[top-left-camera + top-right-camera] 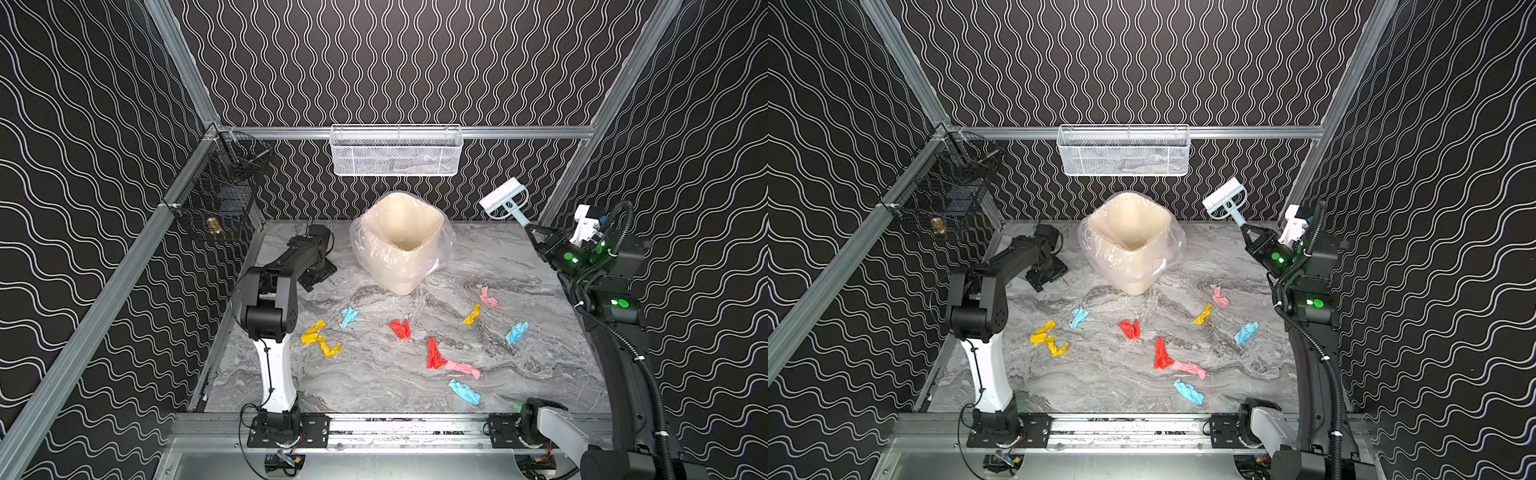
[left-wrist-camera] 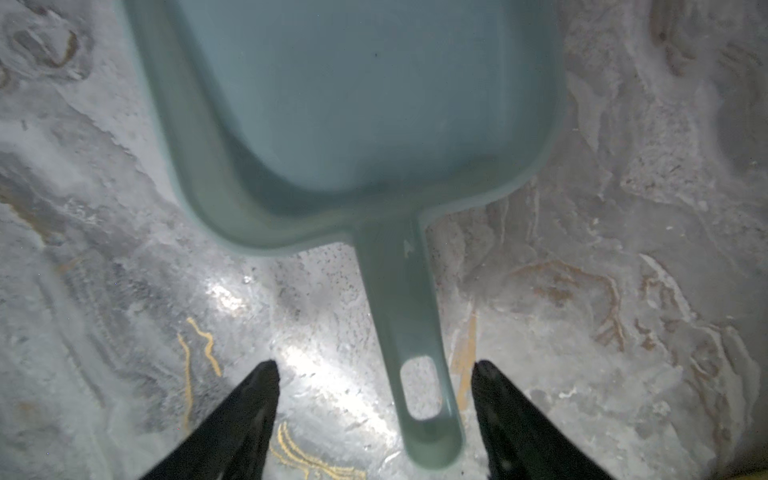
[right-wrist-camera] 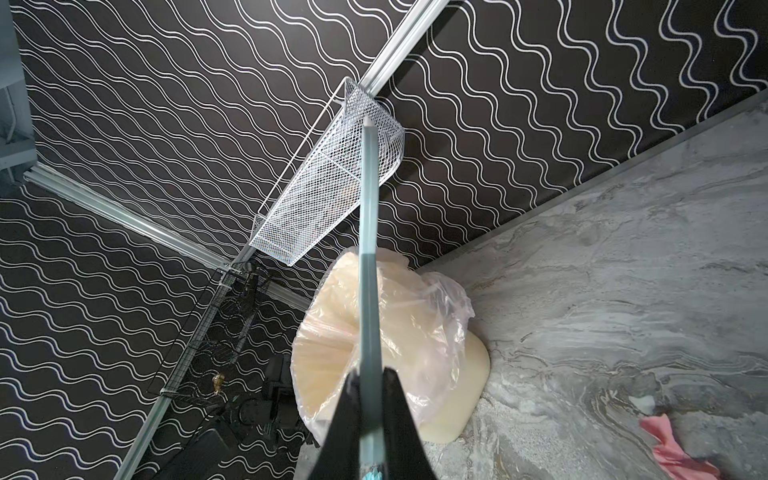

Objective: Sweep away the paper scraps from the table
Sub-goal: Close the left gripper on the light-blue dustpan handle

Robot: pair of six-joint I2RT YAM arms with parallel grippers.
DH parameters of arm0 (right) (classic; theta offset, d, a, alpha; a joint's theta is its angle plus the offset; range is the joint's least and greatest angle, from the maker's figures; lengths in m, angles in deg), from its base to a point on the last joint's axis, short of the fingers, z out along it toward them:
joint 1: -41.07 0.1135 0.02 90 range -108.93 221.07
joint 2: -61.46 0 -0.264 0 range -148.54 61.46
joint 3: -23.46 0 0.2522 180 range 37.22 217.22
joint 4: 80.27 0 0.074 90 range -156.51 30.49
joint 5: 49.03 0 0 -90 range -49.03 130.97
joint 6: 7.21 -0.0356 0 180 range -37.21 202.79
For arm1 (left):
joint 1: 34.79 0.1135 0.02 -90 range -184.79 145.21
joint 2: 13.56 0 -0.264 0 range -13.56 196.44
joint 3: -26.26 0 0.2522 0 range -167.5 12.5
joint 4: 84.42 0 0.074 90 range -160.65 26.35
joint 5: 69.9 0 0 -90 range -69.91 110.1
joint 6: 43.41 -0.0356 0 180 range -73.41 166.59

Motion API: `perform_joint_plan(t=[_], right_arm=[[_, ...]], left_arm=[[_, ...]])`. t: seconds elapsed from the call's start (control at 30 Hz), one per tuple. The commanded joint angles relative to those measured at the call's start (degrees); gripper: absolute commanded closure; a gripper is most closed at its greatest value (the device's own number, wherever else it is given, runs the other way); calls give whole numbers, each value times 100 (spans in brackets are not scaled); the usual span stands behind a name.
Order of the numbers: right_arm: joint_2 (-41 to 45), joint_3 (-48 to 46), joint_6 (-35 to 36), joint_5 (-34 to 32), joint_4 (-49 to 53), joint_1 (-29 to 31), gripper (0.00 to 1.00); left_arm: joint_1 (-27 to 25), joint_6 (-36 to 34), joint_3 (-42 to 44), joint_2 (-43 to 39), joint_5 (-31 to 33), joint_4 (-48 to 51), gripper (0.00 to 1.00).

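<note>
While upright on table, bag-lined bin, paper scraps outside.

10 paper scraps, 1 brush, 1 dustpan, 1 bin.

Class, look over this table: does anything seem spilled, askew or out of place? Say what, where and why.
Coloured paper scraps lie strewn across the table, front and middle, like a spill. Behind them the cream bin has a misshapen rim, and its clear liner sags loosely.
</note>
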Motion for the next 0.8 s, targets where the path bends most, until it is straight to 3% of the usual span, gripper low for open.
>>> perform_joint_plan(t=[0.0,0.77], right_arm=[[-30,71,-56,99,-162,3,100],[-142,129,-37,132,-154,2,100]], left_arm=[[-31,218,22,75,167,-319,29],[-209,665,33,363,497,-497,51]])
